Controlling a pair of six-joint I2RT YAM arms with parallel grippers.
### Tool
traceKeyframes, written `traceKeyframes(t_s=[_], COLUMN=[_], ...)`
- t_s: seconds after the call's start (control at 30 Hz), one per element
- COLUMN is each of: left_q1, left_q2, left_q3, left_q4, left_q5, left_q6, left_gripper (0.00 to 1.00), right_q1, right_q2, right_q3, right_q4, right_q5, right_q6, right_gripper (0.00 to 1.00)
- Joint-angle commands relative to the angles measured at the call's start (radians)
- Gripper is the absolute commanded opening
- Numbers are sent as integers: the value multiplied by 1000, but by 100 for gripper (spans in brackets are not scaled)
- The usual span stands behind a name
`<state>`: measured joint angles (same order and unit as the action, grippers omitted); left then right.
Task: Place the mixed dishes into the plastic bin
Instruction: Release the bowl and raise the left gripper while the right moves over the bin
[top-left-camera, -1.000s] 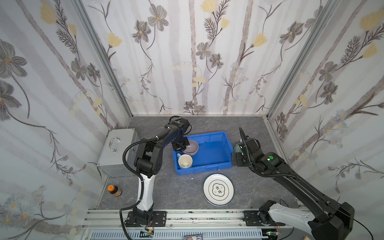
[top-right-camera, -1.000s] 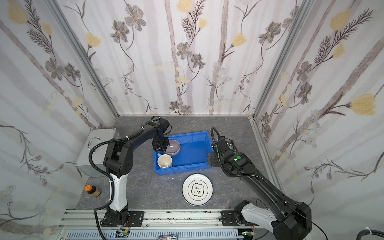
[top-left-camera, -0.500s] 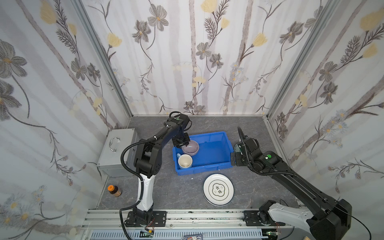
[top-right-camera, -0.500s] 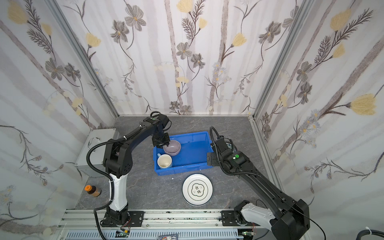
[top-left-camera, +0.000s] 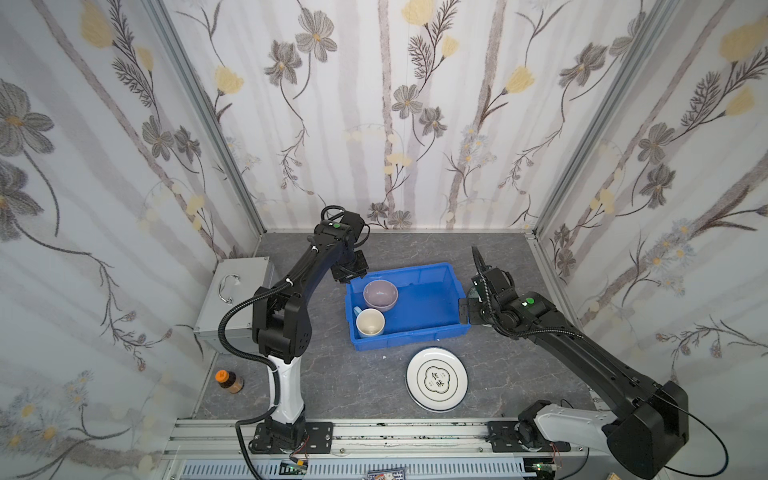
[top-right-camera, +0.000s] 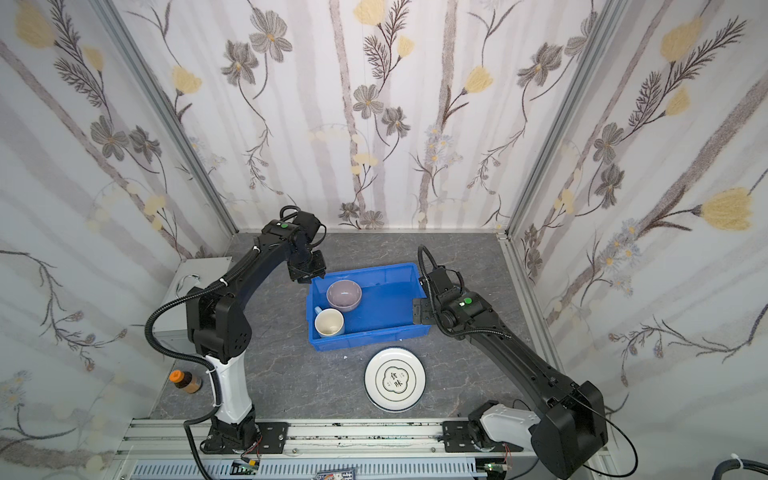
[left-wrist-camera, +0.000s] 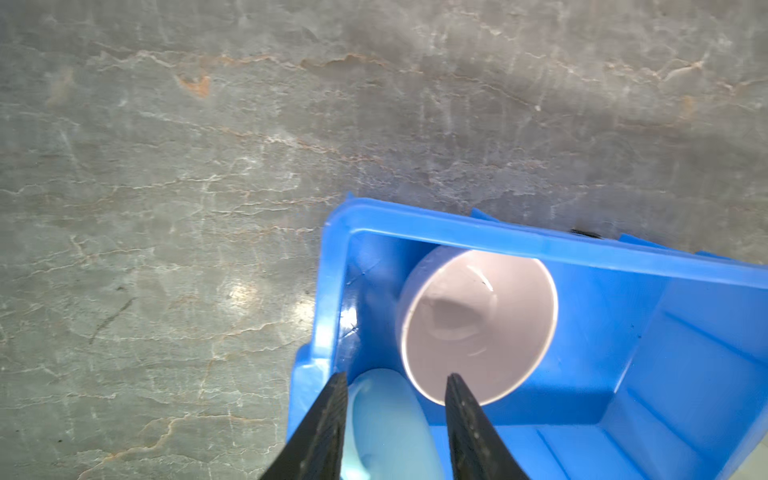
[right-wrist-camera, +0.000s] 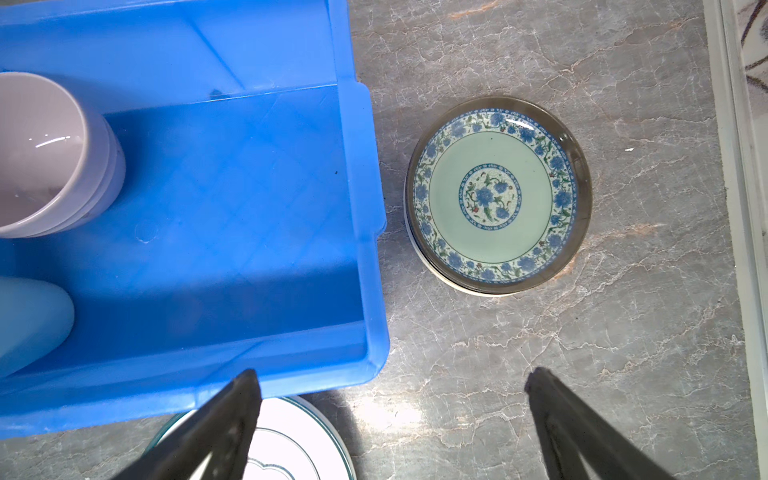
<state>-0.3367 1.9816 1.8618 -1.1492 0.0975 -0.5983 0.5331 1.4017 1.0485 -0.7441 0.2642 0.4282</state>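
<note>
- Your left gripper hangs at the far left corner of the blue plastic bin, fingers parted with nothing between them.
- The lilac bowl sits upright inside the bin, tucked into that far left corner.
- The pale blue mug is in the bin too, at the near left corner just beside the bowl, and its cream inside shows from above.
- Your right gripper is spread wide and empty over the bin's near right corner.
- The teal-patterned plate lies outside the bin, just off its right wall. It rests on another plate, of which only a pale edge shows.
- The white plate lies flat on the grey table, just in front of the bin.
- The grey metal case and the brown bottle stand well off the bin's left side.
</note>
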Motion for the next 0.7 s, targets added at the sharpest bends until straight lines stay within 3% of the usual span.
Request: traceKeyframes(t_s=[0.0, 0.3, 0.67], left_q1=[29, 108, 137], left_q2=[-11, 79, 276], left_q3=[-52, -21, 210], left_q4=[-24, -11, -43], left_q5=[0, 81, 196], left_q6=[33, 82, 125], left_gripper=[41, 39, 32], right_q1=[-15, -31, -35], right_q2=[50, 265, 425], right_q3=[39, 221, 429], right_q4=[61, 47, -27], right_q5=[-19, -58, -43], right_q6=[-23, -34, -14], right_gripper=[100, 100, 100])
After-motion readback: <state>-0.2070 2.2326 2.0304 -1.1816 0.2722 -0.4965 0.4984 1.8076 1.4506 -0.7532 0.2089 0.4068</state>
